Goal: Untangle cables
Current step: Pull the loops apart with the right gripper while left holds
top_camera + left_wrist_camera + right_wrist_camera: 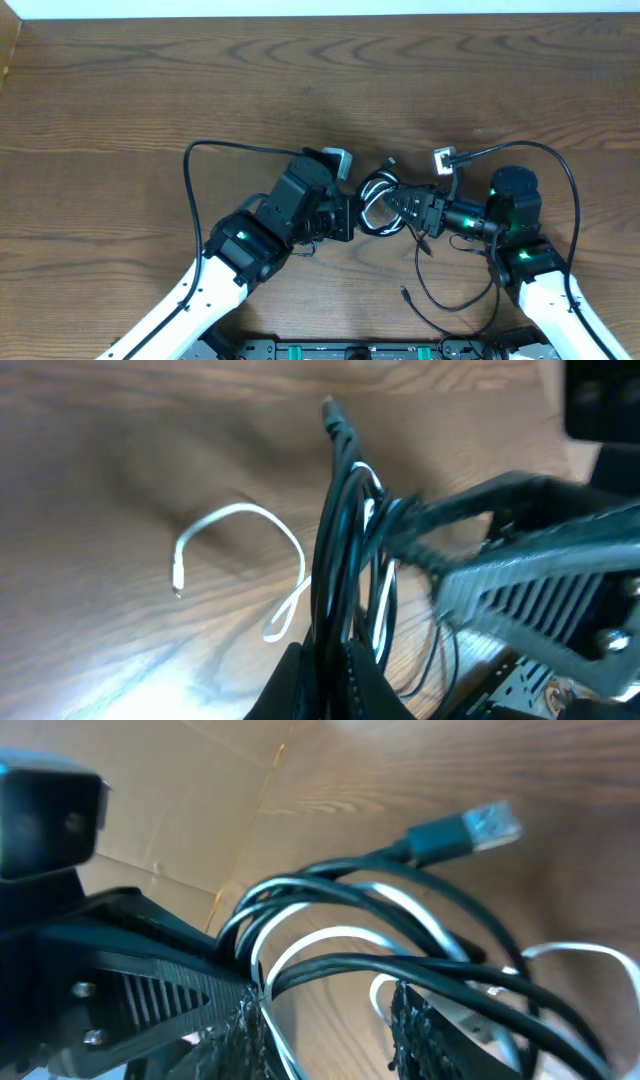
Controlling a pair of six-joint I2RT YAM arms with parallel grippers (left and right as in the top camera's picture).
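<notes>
The brown wood-grain counter (150, 90) carries everything. Near its front middle the left gripper (350, 216) and the right gripper (402, 205) face each other, tips close, with the bunched cables (377, 200) between them. The left gripper is clamped tight on the black strands. The right gripper's jaws stand partly apart, with loops running through the gap. The white cable (240, 512) curls through the held bundle. A loose black end (404, 293) lies nearer the front edge, and a small plug (470, 830) juts from the bunch.
</notes>
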